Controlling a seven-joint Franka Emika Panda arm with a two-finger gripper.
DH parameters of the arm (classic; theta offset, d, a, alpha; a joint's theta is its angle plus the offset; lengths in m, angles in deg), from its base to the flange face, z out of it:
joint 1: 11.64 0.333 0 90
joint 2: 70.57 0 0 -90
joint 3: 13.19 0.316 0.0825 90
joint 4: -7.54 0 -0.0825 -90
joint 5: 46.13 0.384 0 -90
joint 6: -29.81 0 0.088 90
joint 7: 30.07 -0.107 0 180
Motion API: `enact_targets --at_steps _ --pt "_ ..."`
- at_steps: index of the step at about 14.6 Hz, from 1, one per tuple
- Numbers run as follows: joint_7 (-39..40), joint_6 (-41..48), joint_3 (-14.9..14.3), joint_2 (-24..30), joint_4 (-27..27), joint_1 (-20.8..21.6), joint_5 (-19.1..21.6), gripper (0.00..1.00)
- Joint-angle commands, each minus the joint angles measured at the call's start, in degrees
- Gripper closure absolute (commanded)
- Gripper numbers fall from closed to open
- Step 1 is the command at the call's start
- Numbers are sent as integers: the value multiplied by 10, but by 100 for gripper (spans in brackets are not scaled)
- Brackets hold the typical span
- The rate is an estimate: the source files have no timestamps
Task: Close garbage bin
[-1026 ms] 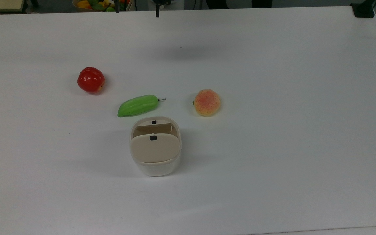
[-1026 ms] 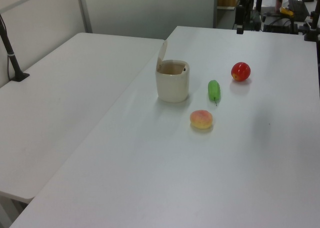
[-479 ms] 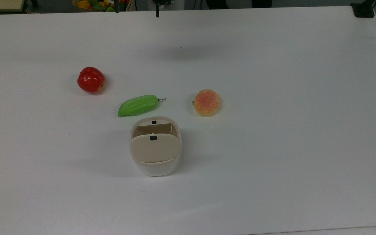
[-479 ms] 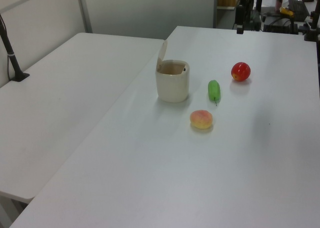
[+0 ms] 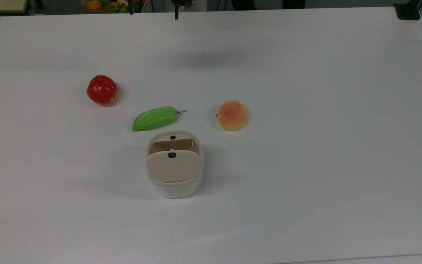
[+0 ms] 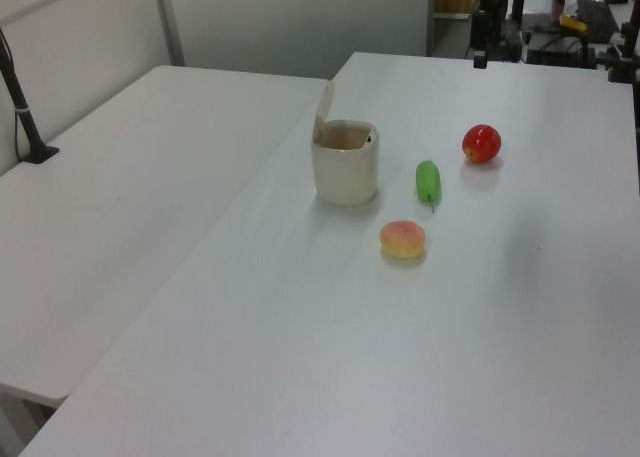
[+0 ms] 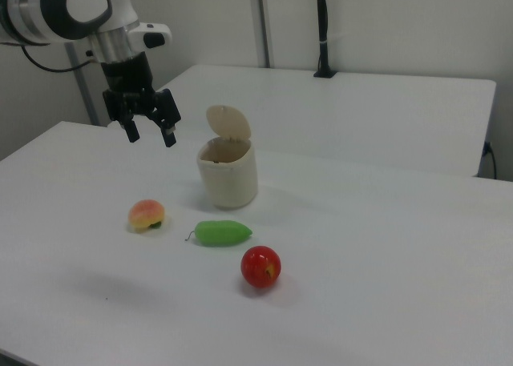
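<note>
Smooth matt plastic on the bin (image 5: 174, 183), slightly darker beige lid (image 5: 173, 167). Glossy, shiny skin on the apple (image 5: 102, 90). Waxy sheen on the green fruit (image 5: 155, 118). Matt, speckled peach (image 5: 232, 115). Plain matt white table (image 5: 306, 110).

White table (image 5: 306, 110) is carrying four items: garbage bin (image 5: 174, 183) standing upright, lid up; green fruit (image 5: 155, 118) lying just beside it; red apple (image 5: 102, 89) and peach (image 5: 232, 115) sitting apart.
</note>
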Motion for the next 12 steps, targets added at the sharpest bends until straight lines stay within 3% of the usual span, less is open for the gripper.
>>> enact_targets --at_steps 1,3,7,12 --pt "10 11 -10 15 -14 10 8 5" --pt "12 11 -10 15 -14 9 9 24" --pt "27 11 -10 14 -14 10 10 97" --pt "27 10 -10 11 -14 11 10 100"
